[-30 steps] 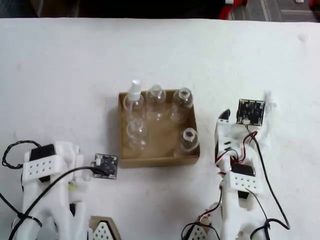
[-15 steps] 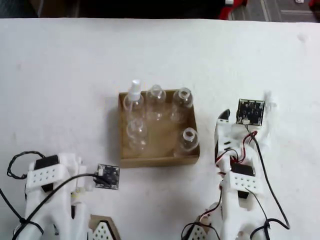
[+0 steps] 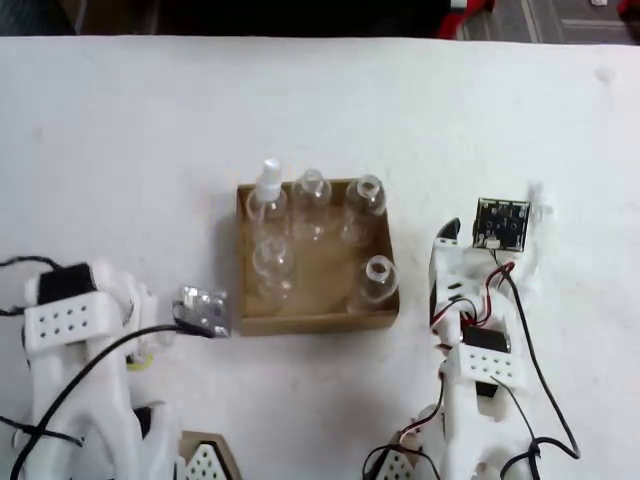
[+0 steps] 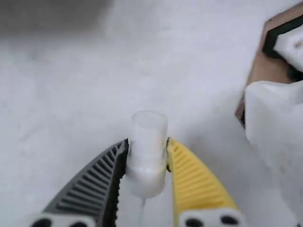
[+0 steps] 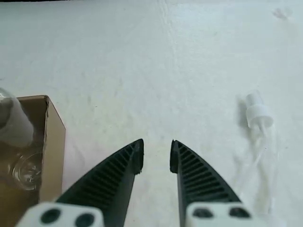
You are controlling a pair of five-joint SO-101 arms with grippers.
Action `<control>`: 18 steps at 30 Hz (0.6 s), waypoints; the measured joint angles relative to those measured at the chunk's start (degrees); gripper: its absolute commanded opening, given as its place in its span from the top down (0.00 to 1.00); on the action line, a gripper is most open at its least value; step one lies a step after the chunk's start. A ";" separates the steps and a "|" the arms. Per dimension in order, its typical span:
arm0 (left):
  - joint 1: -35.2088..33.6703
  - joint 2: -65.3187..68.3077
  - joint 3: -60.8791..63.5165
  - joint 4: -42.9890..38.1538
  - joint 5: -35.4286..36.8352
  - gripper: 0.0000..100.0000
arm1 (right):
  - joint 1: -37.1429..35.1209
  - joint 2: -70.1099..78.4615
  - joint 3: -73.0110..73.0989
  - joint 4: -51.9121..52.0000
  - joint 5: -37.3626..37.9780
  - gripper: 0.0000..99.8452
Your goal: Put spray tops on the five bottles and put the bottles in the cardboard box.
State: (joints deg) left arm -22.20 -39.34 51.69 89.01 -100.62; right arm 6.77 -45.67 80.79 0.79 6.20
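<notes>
The left end effector [image 4: 147, 147] is pinching a spray top [image 4: 148, 130] above the white counter [image 4: 71, 85]. The right end effector [image 5: 156, 156] is resting slightly spread and holding nothing, near another spray top [image 5: 257, 115]. Five bottles [image 3: 312, 195] are standing in the cardboard box [image 3: 316, 322].

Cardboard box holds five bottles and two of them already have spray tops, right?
Not quite: the cardboard box holds five bottles, but only one, the capped bottle in its far-left corner, has a spray top. The high view shows the other four open-necked.
</notes>
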 measured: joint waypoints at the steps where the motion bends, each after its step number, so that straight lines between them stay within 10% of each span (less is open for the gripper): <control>1: 0.44 0.00 -2.37 2.99 0.26 0.98 | 0.00 0.00 0.00 0.00 0.00 0.92; 7: 5.19 0.00 -13.89 11.52 8.09 0.98 | 0.00 0.00 0.00 0.00 0.00 0.92; 18: 19.52 0.00 -29.27 12.04 58.29 0.98 | 0.00 0.00 0.00 0.00 0.00 0.92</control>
State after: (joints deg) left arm -2.68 -39.34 22.42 101.05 -42.33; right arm 6.77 -45.67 80.79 0.79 6.20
